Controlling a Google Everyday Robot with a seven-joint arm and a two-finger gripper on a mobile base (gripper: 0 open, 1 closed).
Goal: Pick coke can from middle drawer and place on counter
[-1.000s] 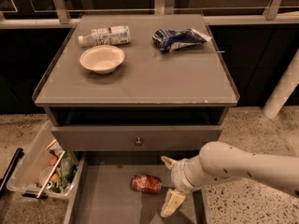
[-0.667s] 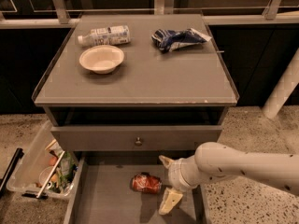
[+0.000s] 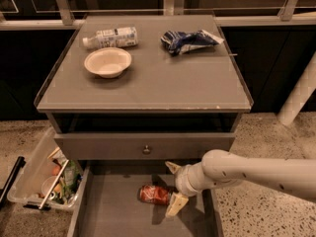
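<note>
The coke can [image 3: 153, 194] lies on its side on the grey floor of the open middle drawer [image 3: 111, 216], near its middle. My gripper [image 3: 175, 186] is low in the drawer just right of the can, open. One cream fingertip is behind the can's right end and the other is in front of it, touching or nearly touching. The white arm reaches in from the right. The counter [image 3: 163, 80] is above, with no can on it.
On the counter are a white-labelled plastic bottle [image 3: 111, 37], a white bowl [image 3: 107, 61] and a blue snack bag [image 3: 190, 40]. A closed drawer front with a round knob [image 3: 146, 149] sits above the open drawer. A clear bin of clutter [image 3: 44, 179] stands on the floor at the left.
My gripper and arm have shifted a little to the left, closer to the can's right end. The can has not moved.
</note>
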